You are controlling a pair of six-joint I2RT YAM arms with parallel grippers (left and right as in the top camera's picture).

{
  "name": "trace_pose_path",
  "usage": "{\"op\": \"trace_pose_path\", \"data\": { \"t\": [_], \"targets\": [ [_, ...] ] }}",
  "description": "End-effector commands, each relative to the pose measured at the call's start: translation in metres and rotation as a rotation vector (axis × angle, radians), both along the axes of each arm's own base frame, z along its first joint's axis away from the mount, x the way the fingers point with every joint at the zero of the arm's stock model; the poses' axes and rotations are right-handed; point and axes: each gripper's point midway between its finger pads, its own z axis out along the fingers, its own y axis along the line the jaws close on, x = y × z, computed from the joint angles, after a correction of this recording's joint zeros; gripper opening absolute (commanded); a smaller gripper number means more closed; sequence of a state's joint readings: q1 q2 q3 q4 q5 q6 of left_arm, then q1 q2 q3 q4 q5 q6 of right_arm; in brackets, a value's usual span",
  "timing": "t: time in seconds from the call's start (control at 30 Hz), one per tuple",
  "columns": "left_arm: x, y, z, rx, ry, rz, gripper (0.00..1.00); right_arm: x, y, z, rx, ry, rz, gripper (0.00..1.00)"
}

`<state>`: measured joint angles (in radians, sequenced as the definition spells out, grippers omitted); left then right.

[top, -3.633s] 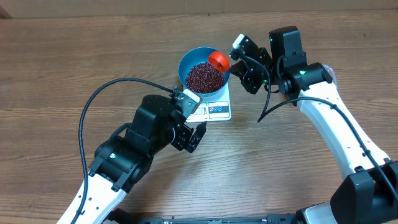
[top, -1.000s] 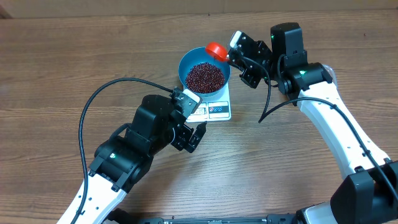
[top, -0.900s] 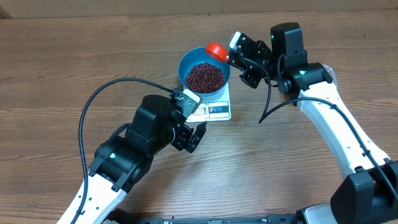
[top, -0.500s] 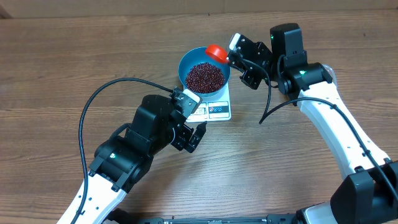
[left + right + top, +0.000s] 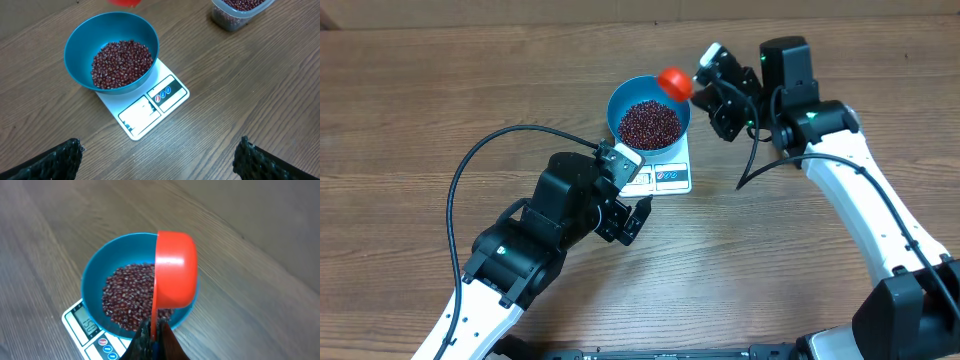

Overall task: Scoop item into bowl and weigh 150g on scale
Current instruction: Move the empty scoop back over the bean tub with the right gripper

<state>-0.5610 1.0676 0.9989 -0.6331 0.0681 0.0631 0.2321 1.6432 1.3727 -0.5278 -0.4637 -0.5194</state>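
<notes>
The bright blue bowl (image 5: 613,108) stands on the white scale (image 5: 667,179) and holds a heap of dark red-brown beans (image 5: 650,122). My right gripper (image 5: 704,80) is shut on the thin handle of a red scoop (image 5: 674,80). The scoop hangs over the bowl's far right rim, turned on its side (image 5: 175,272). In the right wrist view the scale's display (image 5: 81,322) shows digits that look like 150. My left gripper (image 5: 625,222) is open and holds nothing. It hovers over bare table just in front of the scale (image 5: 150,112).
A clear plastic tub (image 5: 241,11) with more beans sits to the right of the bowl, at the top right of the left wrist view. A black cable (image 5: 470,175) loops over the table by my left arm. Bare wood lies all around.
My right gripper has drawn a little to the right and up, carrying the red scoop out towards the bowl's rim. The left arm, bowl and scale have not moved.
</notes>
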Motion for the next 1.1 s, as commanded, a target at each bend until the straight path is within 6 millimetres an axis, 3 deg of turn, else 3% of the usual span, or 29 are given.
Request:
{"op": "trace_pose_path", "data": {
  "t": [0.0,0.27,0.47,0.73,1.07],
  "targets": [
    [0.000,0.000,-0.005,0.013,0.005,-0.016,1.00,0.017,-0.023,0.016,0.095,0.048,-0.149,0.04],
    [0.000,0.000,-0.005,0.013,0.005,-0.016,0.99,0.037,-0.106,0.014,0.352,0.276,-0.572,0.04],
    [0.000,0.000,-0.005,0.013,0.005,-0.016,1.00,0.029,-0.164,0.001,0.440,0.406,-0.782,0.04],
    [0.000,0.000,-0.005,0.013,0.005,-0.016,0.99,0.006,-0.210,-0.019,0.437,0.520,-0.921,0.04],
    [0.000,0.000,-0.005,0.013,0.005,-0.016,0.99,-0.021,-0.244,-0.042,0.358,0.608,-1.078,0.04]
  ]
}}
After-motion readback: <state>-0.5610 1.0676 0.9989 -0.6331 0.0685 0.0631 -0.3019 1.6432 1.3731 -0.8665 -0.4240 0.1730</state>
